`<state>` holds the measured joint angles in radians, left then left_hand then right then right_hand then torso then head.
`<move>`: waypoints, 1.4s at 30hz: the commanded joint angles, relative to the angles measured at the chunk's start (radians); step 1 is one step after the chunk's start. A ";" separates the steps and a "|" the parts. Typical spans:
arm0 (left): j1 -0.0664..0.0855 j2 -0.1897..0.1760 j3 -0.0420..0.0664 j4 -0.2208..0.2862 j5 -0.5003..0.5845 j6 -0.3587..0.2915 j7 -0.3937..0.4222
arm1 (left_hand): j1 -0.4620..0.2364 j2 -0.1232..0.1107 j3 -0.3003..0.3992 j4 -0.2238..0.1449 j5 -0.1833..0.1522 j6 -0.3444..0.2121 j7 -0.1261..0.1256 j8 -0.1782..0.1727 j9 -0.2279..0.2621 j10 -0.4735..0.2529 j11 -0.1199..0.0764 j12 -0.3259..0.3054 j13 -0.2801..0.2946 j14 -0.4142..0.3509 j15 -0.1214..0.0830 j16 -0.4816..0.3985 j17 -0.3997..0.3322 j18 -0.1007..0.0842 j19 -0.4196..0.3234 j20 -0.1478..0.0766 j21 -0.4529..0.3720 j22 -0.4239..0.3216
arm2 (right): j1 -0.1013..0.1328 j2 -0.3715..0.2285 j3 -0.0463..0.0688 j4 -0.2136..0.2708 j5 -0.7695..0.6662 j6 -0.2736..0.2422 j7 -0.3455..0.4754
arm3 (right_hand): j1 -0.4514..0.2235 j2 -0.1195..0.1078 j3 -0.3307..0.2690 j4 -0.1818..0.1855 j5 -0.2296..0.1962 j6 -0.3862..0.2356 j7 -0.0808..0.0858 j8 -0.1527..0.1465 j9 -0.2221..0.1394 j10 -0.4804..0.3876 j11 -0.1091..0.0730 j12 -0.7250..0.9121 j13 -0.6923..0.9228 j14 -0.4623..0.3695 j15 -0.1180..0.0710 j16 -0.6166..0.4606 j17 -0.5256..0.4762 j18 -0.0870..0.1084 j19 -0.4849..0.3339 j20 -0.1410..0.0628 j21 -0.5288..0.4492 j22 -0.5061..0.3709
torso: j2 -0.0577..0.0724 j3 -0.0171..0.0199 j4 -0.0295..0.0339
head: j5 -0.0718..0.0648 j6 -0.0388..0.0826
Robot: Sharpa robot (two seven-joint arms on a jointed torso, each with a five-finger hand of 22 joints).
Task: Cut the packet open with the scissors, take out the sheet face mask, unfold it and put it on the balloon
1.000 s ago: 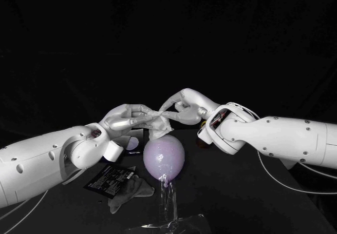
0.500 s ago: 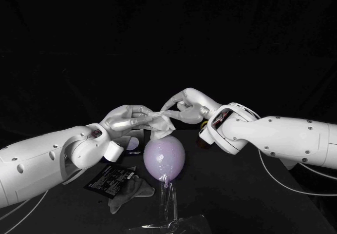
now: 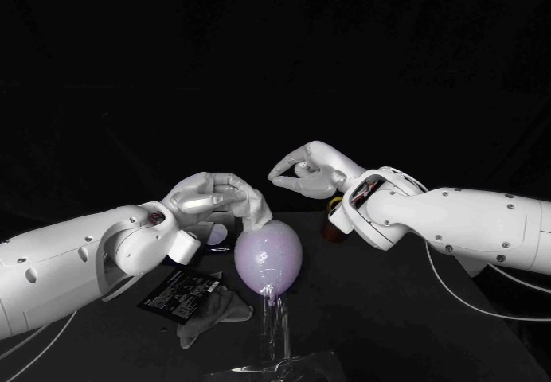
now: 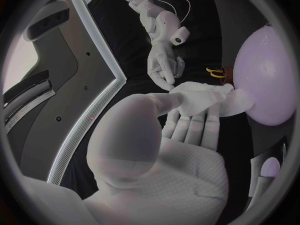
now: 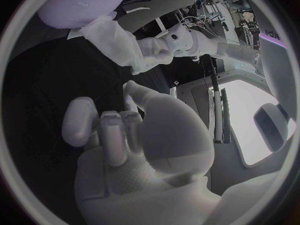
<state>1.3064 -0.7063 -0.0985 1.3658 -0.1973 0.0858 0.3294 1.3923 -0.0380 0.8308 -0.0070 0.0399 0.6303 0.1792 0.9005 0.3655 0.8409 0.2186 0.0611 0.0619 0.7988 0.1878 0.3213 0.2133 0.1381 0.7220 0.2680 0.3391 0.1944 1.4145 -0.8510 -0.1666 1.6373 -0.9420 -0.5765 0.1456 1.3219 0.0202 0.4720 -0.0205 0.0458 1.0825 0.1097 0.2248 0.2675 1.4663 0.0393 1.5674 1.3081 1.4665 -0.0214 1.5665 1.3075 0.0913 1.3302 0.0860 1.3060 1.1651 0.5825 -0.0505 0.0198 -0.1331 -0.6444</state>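
Observation:
The lilac balloon (image 3: 269, 253) stands upright on a clear stand (image 3: 275, 334) at the table's middle. My left hand (image 3: 212, 195) pinches the white sheet mask (image 3: 255, 208), which hangs bunched from its fingers down onto the balloon's top. The left wrist view has the mask (image 4: 203, 97) draped past the fingertips against the balloon (image 4: 269, 80). My right hand (image 3: 304, 175) hovers just right of the mask, fingers curled, thumb meeting a fingertip, holding nothing. From the right wrist, the right hand (image 5: 125, 130) faces the mask (image 5: 106, 37) and balloon (image 5: 81, 5). The black packet (image 3: 178, 290) lies flat left of the stand.
A crumpled grey sheet (image 3: 212, 310) lies beside the packet. Yellow-handled scissors (image 3: 333, 208) rest on the table behind my right wrist, and the scissors (image 4: 217, 73) appear beside the balloon only in the left wrist view. A small white round object (image 3: 212, 233) sits under my left wrist.
My right hand has let go of the mask and drawn back to the right. The mask, stretched between both hands before, now hangs from my left hand onto the balloon.

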 commanded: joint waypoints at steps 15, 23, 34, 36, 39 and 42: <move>0.001 0.002 0.001 0.008 0.031 -0.005 -0.016 | -0.015 0.004 0.014 0.006 0.007 -0.021 0.082 0.024 0.218 0.042 -0.002 0.014 0.004 0.040 -0.016 0.036 0.008 0.006 0.017 -0.024 0.057 0.035 | -0.001 0.009 0.001 0.011 -0.056 0.005 -0.027 | -0.082 -0.106 -0.064 0.013 0.018 -0.082 0.028 -0.028 -0.007 0.090 0.016 -0.018 0.240 0.104 0.007 0.004 0.263 -0.004 -0.008 -0.001 -0.012 -0.008 | 0.001 -0.0002 0.0009 | 0.002 0.000; 0.001 0.003 0.001 0.006 0.059 0.006 -0.035 | -0.013 0.005 -0.004 0.004 0.007 -0.030 0.075 0.017 0.203 0.080 -0.013 0.017 0.002 0.097 -0.034 0.043 0.009 0.013 0.036 -0.042 0.121 0.078 | -0.018 0.022 0.000 0.040 -0.228 -0.069 -0.109 | -0.118 -0.153 -0.117 0.038 0.002 -0.112 0.042 -0.048 -0.014 0.076 0.030 -0.038 0.220 0.104 0.023 0.004 0.263 -0.004 -0.009 0.015 -0.014 -0.007 | 0.000 -0.0003 0.0009 | 0.000 -0.002; 0.001 0.001 0.001 0.006 0.086 -0.020 -0.064 | -0.009 -0.015 -0.068 0.002 0.007 0.029 0.043 -0.041 0.129 0.225 -0.052 0.044 0.004 0.188 -0.069 0.026 0.009 0.023 0.039 -0.064 0.213 0.142 | -0.034 0.023 0.000 0.068 -0.300 -0.134 -0.181 | -0.124 -0.158 -0.146 0.067 0.002 -0.084 0.033 -0.036 -0.008 0.077 0.023 -0.037 0.222 0.104 0.019 0.004 0.263 -0.004 -0.001 0.018 -0.006 0.005 | 0.000 0.0001 0.0005 | 0.003 -0.003; 0.001 0.001 0.001 0.006 0.091 -0.025 -0.068 | -0.006 -0.021 -0.077 -0.003 0.007 0.047 0.037 -0.058 0.113 0.245 -0.059 0.045 0.003 0.206 -0.076 0.026 0.011 0.026 0.042 -0.067 0.228 0.152 | -0.036 0.024 0.000 0.071 -0.309 -0.146 -0.192 | -0.123 -0.157 -0.150 0.070 0.002 -0.079 0.031 -0.033 -0.006 0.078 0.021 -0.036 0.222 0.104 0.018 0.004 0.263 -0.004 -0.001 0.018 -0.006 0.006 | 0.000 0.0001 0.0006 | 0.003 -0.003; 0.001 0.001 0.001 0.008 0.094 -0.029 -0.072 | 0.000 -0.027 -0.098 -0.012 0.008 0.085 0.026 -0.093 0.084 0.303 -0.077 0.057 0.007 0.257 -0.095 0.039 0.023 0.031 0.044 -0.071 0.250 0.167 | -0.038 0.026 0.000 0.076 -0.320 -0.167 -0.211 | -0.121 -0.156 -0.155 0.077 0.002 -0.072 0.028 -0.030 -0.005 0.078 0.019 -0.036 0.222 0.104 0.016 0.004 0.263 -0.004 0.001 0.016 -0.005 0.008 | 0.000 0.0000 0.0004 | 0.004 -0.002; 0.001 0.001 0.001 0.010 0.096 -0.030 -0.075 | 0.003 -0.029 -0.106 -0.016 0.008 0.111 0.021 -0.123 0.062 0.320 -0.082 0.050 0.004 0.270 -0.100 0.034 0.028 0.033 0.042 -0.071 0.260 0.174 | -0.040 0.027 0.000 0.078 -0.330 -0.180 -0.225 | -0.119 -0.155 -0.159 0.082 0.002 -0.065 0.025 -0.026 -0.003 0.080 0.016 -0.034 0.224 0.104 0.013 0.004 0.263 -0.005 0.005 0.015 -0.001 0.013 | 0.000 -0.0001 0.0002 | 0.004 -0.002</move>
<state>1.3064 -0.7068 -0.0985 1.3715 -0.1235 0.0658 0.2620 1.3960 -0.0571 0.7296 -0.0245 0.0464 0.7216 0.1745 0.7833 0.4213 1.1539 0.1380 0.1131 0.0662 1.0639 0.0873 0.3568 0.2396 0.1551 0.7649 0.2000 0.5960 0.3662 1.3759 -0.8252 -0.1675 1.7124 -1.2187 -0.7054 -0.0308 1.1937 -0.1358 0.3169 0.0596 0.0499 1.0092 0.1344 0.1941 0.2634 1.4680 0.0625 1.5285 1.3080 1.4664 -0.0035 1.5673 1.3082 0.0904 1.3286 0.1026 1.2994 1.1770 0.5825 -0.0507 0.0204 -0.1296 -0.6465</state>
